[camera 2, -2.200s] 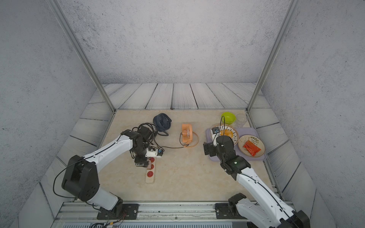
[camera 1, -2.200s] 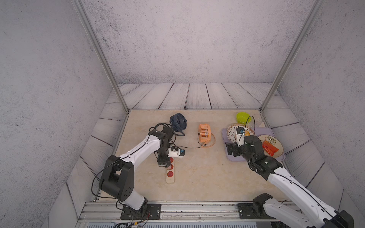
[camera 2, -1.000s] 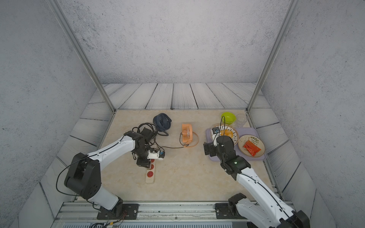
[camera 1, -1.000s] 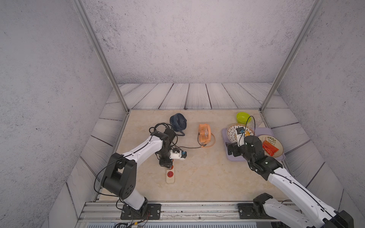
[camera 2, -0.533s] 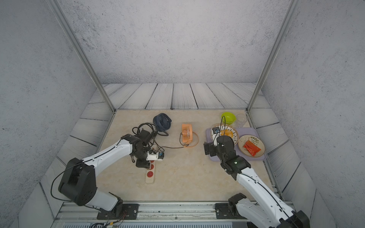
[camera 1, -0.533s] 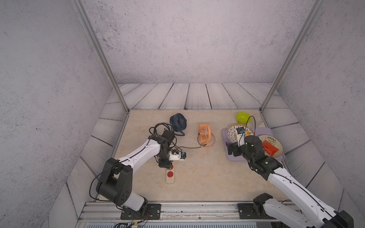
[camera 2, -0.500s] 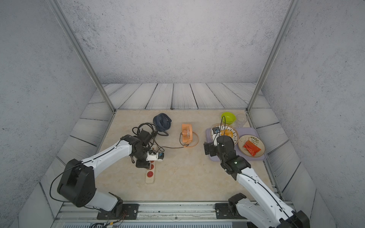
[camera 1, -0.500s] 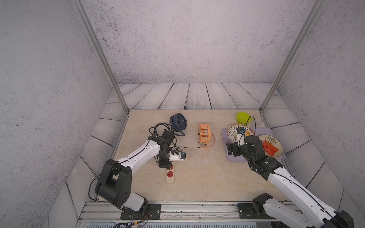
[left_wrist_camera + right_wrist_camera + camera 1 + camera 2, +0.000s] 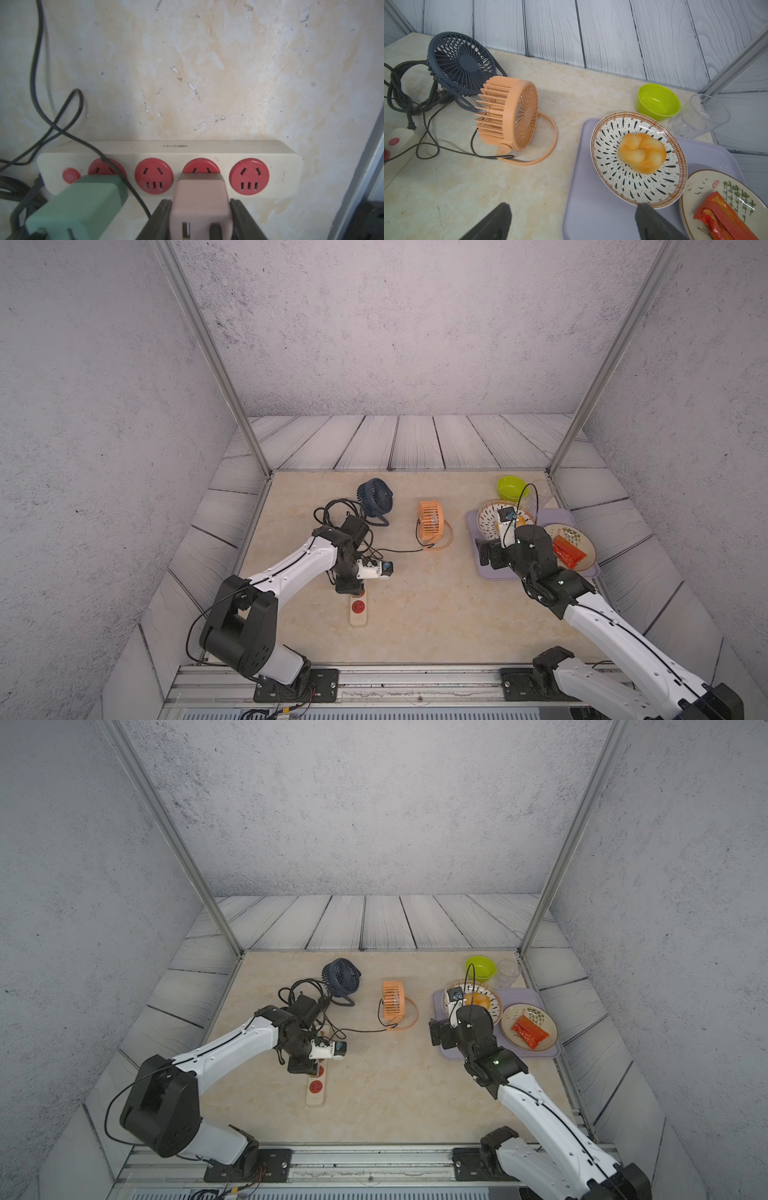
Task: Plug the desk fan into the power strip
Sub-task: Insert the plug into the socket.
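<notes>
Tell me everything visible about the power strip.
The power strip is a beige plastic bar lying flat on the tabletop. It carries a red button and four round red sockets. A green adapter covers the socket beside the button; the left gripper holds a pink adapter at the third. A thin black cable crosses it; its thick cord leaves the button end.

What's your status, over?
Left tool shut on pink adapter at power strip socket, seating unclear. Right tool open near tray. Green adapter alongside, not blocking.
</notes>
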You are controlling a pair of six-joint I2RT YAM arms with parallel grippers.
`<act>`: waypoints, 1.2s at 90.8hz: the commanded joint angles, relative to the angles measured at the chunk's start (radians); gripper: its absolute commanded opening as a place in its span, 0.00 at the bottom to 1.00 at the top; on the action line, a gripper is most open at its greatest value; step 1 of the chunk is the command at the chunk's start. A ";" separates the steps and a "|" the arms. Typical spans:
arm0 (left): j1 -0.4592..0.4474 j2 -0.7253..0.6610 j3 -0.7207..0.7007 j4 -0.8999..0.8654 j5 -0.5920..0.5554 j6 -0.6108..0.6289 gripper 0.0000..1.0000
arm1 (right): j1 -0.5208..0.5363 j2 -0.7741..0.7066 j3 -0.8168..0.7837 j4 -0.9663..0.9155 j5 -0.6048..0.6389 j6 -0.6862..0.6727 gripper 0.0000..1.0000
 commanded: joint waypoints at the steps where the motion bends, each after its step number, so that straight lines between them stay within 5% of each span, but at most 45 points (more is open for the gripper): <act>1: 0.008 0.118 -0.036 -0.017 0.000 0.017 0.00 | -0.007 -0.006 -0.010 0.009 -0.007 0.009 0.99; 57: 0.050 0.020 -0.086 0.042 -0.017 0.058 0.00 | -0.007 -0.014 -0.007 0.004 -0.006 0.007 0.99; 81: 0.044 -0.081 -0.041 0.017 0.033 0.048 0.59 | -0.007 -0.028 0.001 -0.007 -0.013 0.010 0.99; 109: 0.044 -0.276 0.031 0.018 0.110 -0.012 0.85 | -0.008 -0.039 0.012 -0.020 -0.020 0.026 0.99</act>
